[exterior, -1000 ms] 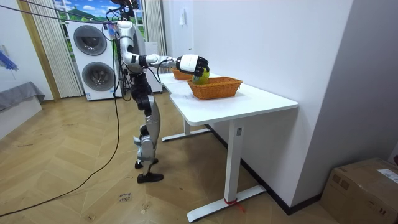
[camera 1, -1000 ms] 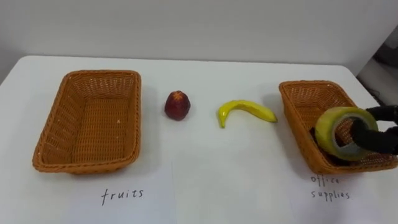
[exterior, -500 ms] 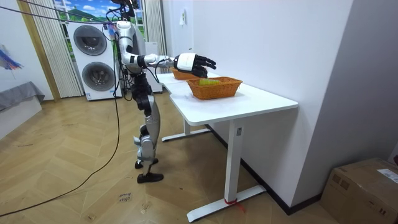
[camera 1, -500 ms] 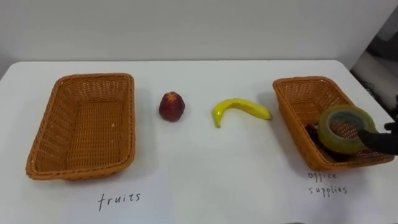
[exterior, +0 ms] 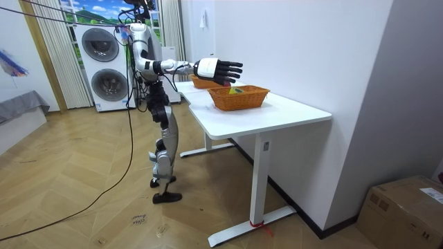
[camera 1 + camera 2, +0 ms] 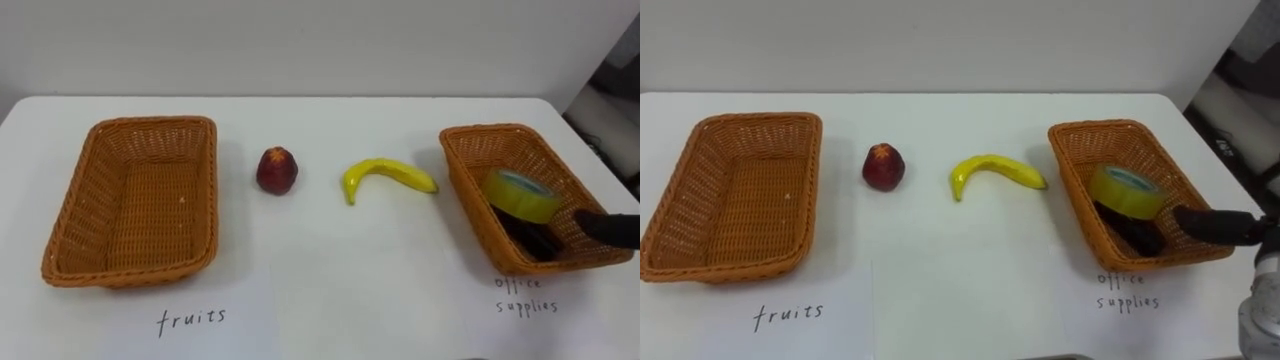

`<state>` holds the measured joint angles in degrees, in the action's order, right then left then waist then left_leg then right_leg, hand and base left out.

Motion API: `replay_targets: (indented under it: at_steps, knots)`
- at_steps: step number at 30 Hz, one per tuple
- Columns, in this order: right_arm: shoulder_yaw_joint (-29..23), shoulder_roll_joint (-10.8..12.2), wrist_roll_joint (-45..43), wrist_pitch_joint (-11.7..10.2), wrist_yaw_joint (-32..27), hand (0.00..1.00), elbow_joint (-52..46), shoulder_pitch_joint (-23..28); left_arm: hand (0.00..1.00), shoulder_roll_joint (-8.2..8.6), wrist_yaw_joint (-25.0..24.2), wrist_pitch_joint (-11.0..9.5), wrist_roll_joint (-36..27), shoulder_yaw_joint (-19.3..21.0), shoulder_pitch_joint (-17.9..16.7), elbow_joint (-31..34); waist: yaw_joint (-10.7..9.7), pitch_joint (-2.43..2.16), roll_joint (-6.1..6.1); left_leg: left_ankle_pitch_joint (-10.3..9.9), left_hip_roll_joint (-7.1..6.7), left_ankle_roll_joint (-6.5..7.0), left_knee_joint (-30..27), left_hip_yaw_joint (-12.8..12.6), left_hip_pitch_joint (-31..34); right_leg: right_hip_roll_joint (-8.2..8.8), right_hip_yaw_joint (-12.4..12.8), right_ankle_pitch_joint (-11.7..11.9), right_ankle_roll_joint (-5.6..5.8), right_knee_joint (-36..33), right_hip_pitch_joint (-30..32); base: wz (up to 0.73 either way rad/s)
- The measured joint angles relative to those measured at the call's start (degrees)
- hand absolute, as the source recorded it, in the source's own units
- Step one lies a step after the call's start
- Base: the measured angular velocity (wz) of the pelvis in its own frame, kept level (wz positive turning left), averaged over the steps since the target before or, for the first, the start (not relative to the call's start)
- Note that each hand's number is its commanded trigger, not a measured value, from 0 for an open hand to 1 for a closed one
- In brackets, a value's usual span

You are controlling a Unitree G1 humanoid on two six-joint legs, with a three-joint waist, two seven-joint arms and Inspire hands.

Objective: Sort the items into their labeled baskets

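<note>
A yellow-green tape roll (image 6: pixel 522 194) lies tilted in the right wicker basket (image 6: pixel 468 185), on top of a dark object (image 6: pixel 541 243). My right hand (image 6: pixel 610 228) is open at that basket's right front corner, with straight fingers that hold nothing. In the room view the hand (image 5: pixel 218 68) is stretched out above the basket (image 5: pixel 242 101). A red fruit (image 6: pixel 277 170) and a banana (image 6: pixel 385 176) lie on the white table between the two baskets. The left wicker basket (image 6: pixel 198 190) has nothing in it.
Handwritten paper labels lie in front of each basket near the table's front edge (image 6: pixel 190 318). I stand at the table's long side. Behind me are stacked washing machines (image 5: pixel 104 62), and a cardboard box (image 5: pixel 405 211) sits on the floor at the room view's right.
My right hand opened and let go of the tape roll, which dropped into the right basket. The hand drew back to the right.
</note>
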<state>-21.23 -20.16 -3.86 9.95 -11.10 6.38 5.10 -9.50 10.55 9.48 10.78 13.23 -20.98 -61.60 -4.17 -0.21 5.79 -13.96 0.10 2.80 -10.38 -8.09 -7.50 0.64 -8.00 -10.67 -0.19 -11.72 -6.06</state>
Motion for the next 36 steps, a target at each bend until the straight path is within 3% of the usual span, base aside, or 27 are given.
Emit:
replay_targets:
  at_steps: [14,20,21,28,32,36]
  knots:
    - [0.0,0.0,-0.2,0.0,-1.0,0.00,-2.5,-0.4,0.00,-0.05,0.1,-0.3,-0.1,0.0,0.5,0.4,0.6,-0.07,0.43,0.0,0.00,0.00,0.1,0.1,0.0,0.04,-0.1,0.0,0.00,-0.1,0.1,0.00]
    - [0.0,0.0,0.2,-0.1,-2.1,0.00,-3.6,-4.0,0.00,-0.42,0.1,-1.6,-0.1,0.0,1.5,1.1,1.8,0.08,0.13,0.0,-0.01,0.01,0.1,0.1,-0.1,0.06,-0.1,0.0,0.00,-0.1,0.0,0.00]
    - [0.2,0.0,1.1,-0.5,-2.9,0.00,-4.0,-4.6,0.00,-0.53,0.1,-1.6,-0.1,0.0,1.6,1.2,2.3,-0.11,-0.37,0.0,0.01,0.00,0.0,0.1,-0.1,0.04,-0.2,0.0,0.00,-0.1,0.0,0.00]
    - [4.4,0.0,6.1,-0.7,-4.4,0.00,-7.1,-5.2,0.00,-0.73,0.1,-2.0,0.0,0.0,1.9,2.2,4.5,0.57,-0.74,0.0,-0.01,0.00,0.0,0.9,0.2,0.24,-1.6,0.0,0.00,0.0,-0.2,0.06]
    - [4.7,-0.1,6.7,-0.7,-4.6,0.00,-8.1,-7.5,0.00,-0.74,0.1,-2.0,0.2,0.1,1.9,3.5,5.9,0.49,-0.73,0.0,-0.05,0.00,-0.4,1.3,1.1,0.34,-2.3,0.0,0.01,0.0,0.3,0.08]
    - [7.8,-2.4,6.0,-1.1,-4.8,0.00,-9.8,-9.0,0.00,-0.77,0.0,-2.0,1.4,0.1,2.2,4.6,6.8,0.39,-0.89,0.0,-0.10,-0.02,-1.0,2.7,2.0,0.37,-3.4,0.0,0.01,0.0,0.5,0.15]
